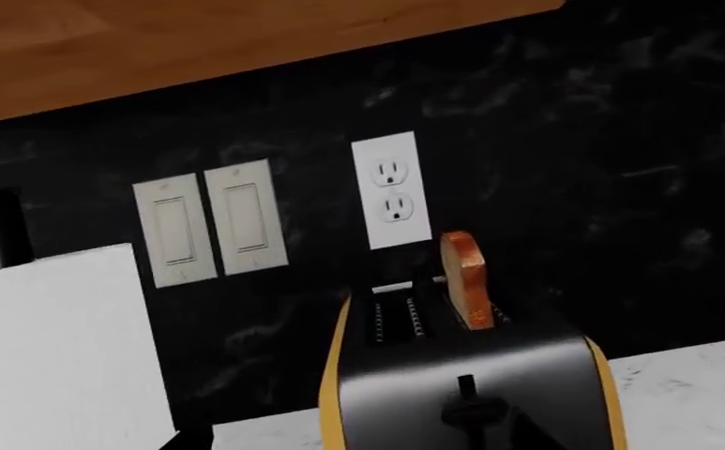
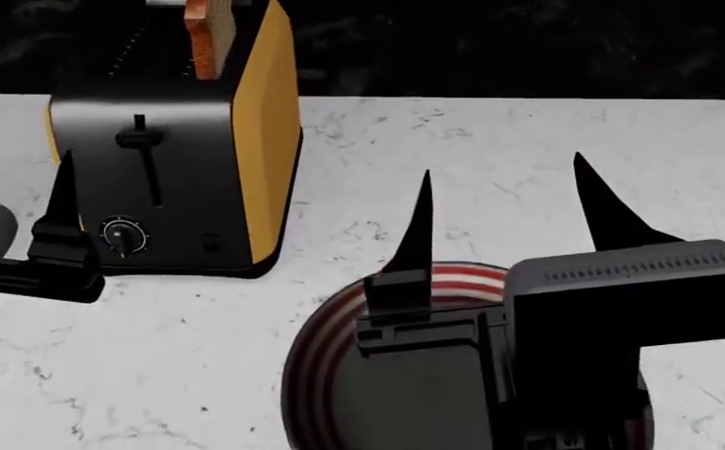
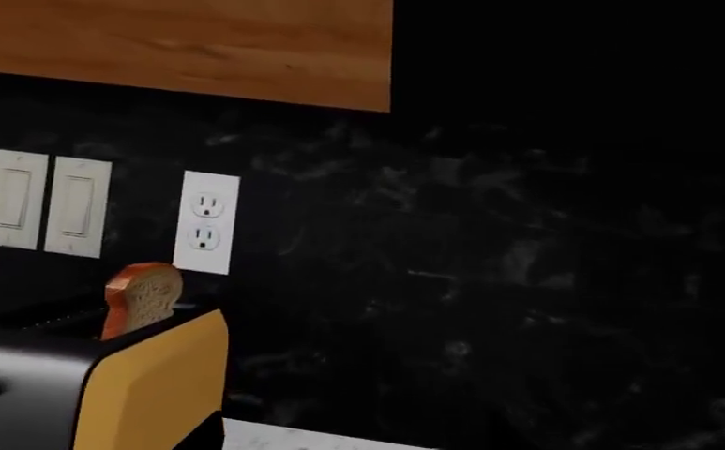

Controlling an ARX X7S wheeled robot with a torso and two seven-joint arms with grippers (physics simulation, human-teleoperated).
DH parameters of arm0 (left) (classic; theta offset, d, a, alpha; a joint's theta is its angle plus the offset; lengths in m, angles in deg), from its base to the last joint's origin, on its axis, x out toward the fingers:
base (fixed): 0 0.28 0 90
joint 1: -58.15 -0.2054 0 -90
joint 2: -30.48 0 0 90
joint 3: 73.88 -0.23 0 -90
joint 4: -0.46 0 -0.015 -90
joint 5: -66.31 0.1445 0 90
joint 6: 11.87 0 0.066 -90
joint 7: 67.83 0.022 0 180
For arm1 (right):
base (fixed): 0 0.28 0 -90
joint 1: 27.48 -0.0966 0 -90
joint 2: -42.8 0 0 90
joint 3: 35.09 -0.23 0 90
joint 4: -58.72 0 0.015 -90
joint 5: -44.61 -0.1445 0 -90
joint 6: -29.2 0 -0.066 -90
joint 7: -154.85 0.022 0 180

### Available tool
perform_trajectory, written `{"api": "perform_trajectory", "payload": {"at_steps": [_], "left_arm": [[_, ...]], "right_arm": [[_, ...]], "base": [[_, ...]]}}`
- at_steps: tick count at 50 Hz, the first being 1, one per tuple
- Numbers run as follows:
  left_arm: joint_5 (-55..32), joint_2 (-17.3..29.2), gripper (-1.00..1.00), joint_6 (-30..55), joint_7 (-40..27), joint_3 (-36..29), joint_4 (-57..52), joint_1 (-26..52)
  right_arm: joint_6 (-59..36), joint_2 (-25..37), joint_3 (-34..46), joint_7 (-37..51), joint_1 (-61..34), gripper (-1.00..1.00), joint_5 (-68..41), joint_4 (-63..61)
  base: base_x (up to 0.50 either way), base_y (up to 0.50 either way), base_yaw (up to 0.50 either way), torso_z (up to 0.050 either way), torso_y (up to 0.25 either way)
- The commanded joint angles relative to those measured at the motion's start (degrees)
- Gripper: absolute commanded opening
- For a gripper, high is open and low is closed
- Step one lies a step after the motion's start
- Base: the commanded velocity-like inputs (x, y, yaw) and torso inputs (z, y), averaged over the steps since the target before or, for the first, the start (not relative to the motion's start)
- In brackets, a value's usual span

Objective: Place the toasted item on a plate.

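Tan toast (image 1: 466, 279) with orange-brown crust upright in toaster (image 2: 174, 150), right claw (image 2: 503, 220) wide, left claw's (image 2: 62, 211) spread unclear

- Toaster (image 2: 174, 159): black front and top, yellow-orange side panels; stands upright on the countertop against the back wall. Front carries a slider lever (image 2: 140, 139) above a round dial (image 2: 122, 236).
- Countertop (image 2: 488, 178): white marble with fine grey veins.
- Backsplash (image 3: 525, 281): black stone with faint pale mottling.
- Double rocker switch (image 1: 209, 225): two off-white plates side by side on the backsplash.
- Power outlet (image 1: 391, 191): white duplex socket, just beside the switches, above the toaster.
- Wooden cabinet (image 3: 174, 47): warm brown grain, mounted above the backsplash.
- White block (image 1: 55, 347): plain object near the toaster; identity unclear.
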Motion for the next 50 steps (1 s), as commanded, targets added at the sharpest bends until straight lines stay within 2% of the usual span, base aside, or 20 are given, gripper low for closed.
{"api": "perform_trajectory", "payload": {"at_steps": [1, 20, 28, 33, 39, 43, 50], "left_arm": [[-0.27, 0.31, 1.00, 0.65, -0.26, -0.08, -1.03, 0.33], [-0.77, 0.73, 1.00, 0.62, -0.60, 0.18, -1.66, -0.42], [-1.29, 0.70, 1.00, 2.06, -0.65, 0.14, -2.26, 1.09], [-1.62, 0.65, 1.00, 3.61, 0.06, -1.11, -0.44, 5.12], [-3.05, -0.48, 1.00, 3.90, 2.69, -2.79, 6.05, 13.39], [-3.63, -2.16, 1.00, 4.89, 4.65, -5.04, 13.28, 21.94], [-3.63, -5.10, 1.00, 2.32, 5.44, -5.78, 24.70, 29.70]], "right_arm": [[-0.34, 0.05, 0.03, 0.34, -0.26, 1.00, -0.67, -0.22], [-0.17, 0.56, 0.10, 1.09, 0.16, 1.00, -1.15, -0.24], [0.34, 0.85, 0.60, 1.41, 0.39, 1.00, -0.99, -0.44], [-0.61, 1.31, 0.35, 2.13, 1.33, 1.00, -0.90, -2.05], [-1.55, 1.81, -1.16, 2.67, 2.69, 1.00, -1.56, -4.37], [-1.87, 1.82, -1.80, 3.07, 3.66, 1.00, -1.97, -5.91], [-2.36, 2.35, -3.16, 3.68, 5.83, 1.00, -2.47, -8.43]], "base": [[0.30, 0.00, 0.00, 0.000, 0.000], [0.29, -0.02, 0.00, 0.000, 0.001], [0.02, 0.00, 0.00, 0.000, 0.000], [0.00, 0.00, 0.00, 0.000, 0.000], [0.00, 0.00, 0.00, 0.000, 0.000], [0.00, 0.00, 0.00, 0.000, 0.000], [0.00, 0.00, 0.00, 0.000, 0.000]]}}
